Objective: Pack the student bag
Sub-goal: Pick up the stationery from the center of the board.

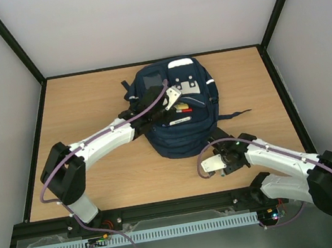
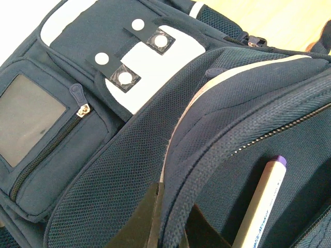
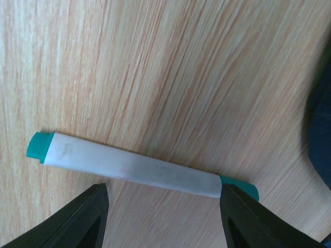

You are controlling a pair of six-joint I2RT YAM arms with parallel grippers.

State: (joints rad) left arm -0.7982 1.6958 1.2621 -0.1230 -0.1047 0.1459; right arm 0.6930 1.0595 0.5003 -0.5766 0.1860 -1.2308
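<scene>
The student bag is navy blue and lies flat in the middle of the table, its front pocket held agape. My left gripper is shut on the mesh rim of that pocket, with the fabric pinched between its fingers. Inside the pocket lies a white pen with a purple cap. My right gripper stands open just above a white marker with teal ends, which lies loose on the wood, crosswise in front of the fingertips.
More pens, yellow, red and white, show in the open pocket. A zip pocket with a clear window sits on the bag's front. The bag's dark edge is just right of the marker. Black frame posts border the table.
</scene>
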